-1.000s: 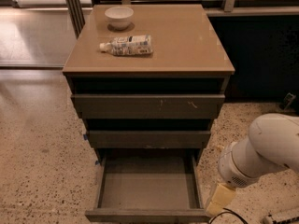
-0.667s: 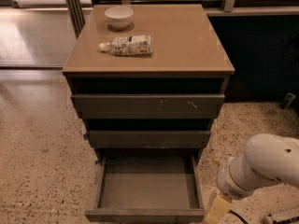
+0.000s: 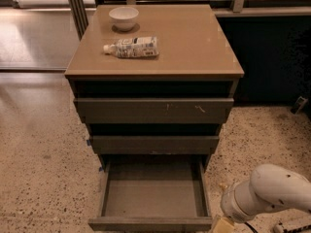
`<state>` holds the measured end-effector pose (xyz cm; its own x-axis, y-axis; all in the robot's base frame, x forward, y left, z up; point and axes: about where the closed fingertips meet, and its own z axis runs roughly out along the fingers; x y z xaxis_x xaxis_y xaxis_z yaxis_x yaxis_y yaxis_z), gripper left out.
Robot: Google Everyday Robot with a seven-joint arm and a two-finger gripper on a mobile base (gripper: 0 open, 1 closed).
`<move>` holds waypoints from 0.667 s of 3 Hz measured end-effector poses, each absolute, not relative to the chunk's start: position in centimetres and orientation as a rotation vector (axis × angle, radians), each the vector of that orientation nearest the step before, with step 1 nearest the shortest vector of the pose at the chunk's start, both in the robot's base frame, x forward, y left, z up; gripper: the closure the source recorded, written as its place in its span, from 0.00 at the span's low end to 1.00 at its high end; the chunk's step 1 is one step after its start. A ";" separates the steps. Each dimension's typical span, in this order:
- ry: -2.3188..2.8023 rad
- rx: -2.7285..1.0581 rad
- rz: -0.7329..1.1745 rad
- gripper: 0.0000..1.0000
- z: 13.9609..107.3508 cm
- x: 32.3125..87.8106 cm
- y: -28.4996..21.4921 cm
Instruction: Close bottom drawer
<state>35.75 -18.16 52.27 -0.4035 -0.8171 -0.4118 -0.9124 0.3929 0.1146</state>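
Note:
The bottom drawer (image 3: 151, 192) of the grey-brown cabinet is pulled far out toward me; its shallow box shows nothing inside and its plain front (image 3: 149, 224) lies at the lower edge of the view. The top drawer front (image 3: 153, 110) with pale scratches and the middle drawer front (image 3: 154, 144) stand above it, each out a little. My gripper (image 3: 222, 225) is at the bottom right, just right of the open drawer's front corner; only a pale tip shows below the white arm (image 3: 267, 193).
A white bowl (image 3: 123, 18) and a plastic bottle lying on its side (image 3: 133, 47) rest on the cabinet top (image 3: 194, 47). Speckled floor (image 3: 43, 159) lies left and right. A dark wall and railing stand behind the cabinet.
My arm and gripper have moved down and a little toward the lower edge of the view. The drawers have not moved.

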 end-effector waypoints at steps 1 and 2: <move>2.366 -1.505 0.543 0.00 49.0 35.0 -17.2; 2.366 -1.505 0.543 0.00 49.0 35.0 -17.2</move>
<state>35.03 -17.17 48.99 -0.4155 -0.8018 -0.4296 -0.9089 0.3850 0.1604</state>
